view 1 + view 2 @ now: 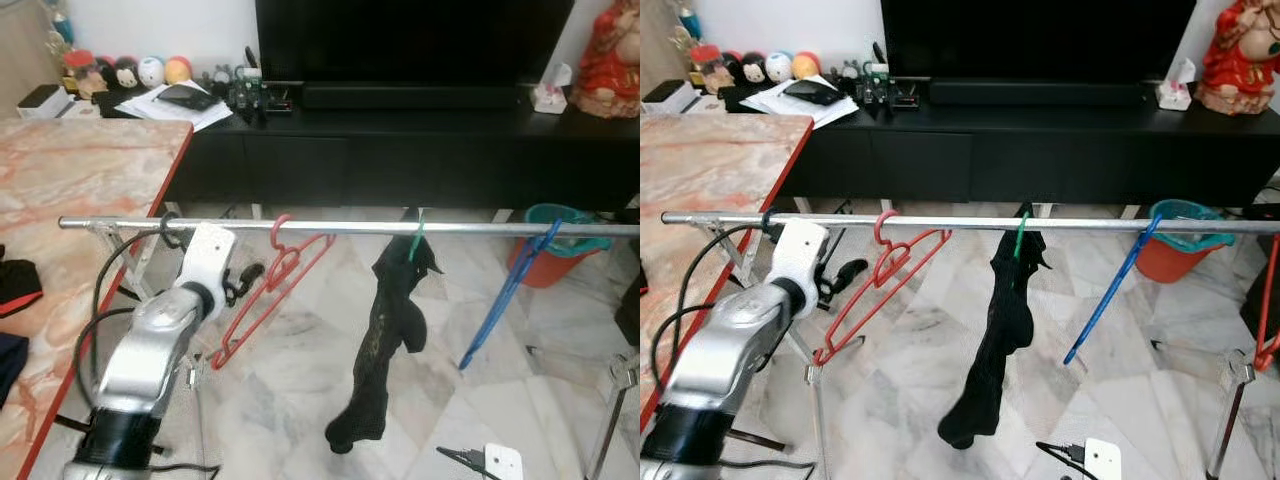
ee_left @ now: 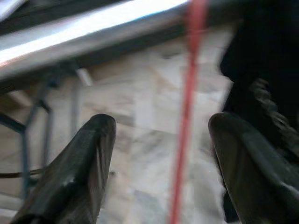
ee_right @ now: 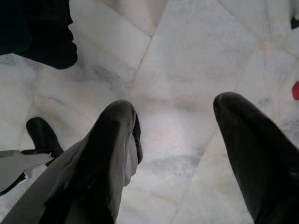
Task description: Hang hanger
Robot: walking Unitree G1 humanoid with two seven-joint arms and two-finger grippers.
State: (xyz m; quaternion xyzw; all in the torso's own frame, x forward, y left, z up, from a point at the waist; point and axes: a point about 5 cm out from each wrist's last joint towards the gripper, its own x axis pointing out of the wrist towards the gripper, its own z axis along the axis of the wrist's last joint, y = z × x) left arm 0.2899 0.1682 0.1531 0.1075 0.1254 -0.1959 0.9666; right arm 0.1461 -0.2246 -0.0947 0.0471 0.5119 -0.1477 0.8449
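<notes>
**Hanging on the rail, a red hanger beside the left gripper**

Head views: the red hanger (image 1: 275,290) hooks over the metal rail (image 1: 350,228), tilted. The left gripper (image 1: 240,280) sits just below the rail, beside the hanger. Further along the rail hang a black garment (image 1: 385,340) and a blue hanger (image 1: 505,290).

Left wrist view: the fingers (image 2: 77,172) are spread wide, the red hanger's wire between them, untouched.

Right wrist view: the right gripper (image 3: 175,140) is spread wide over the marble floor (image 3: 187,56).
</notes>
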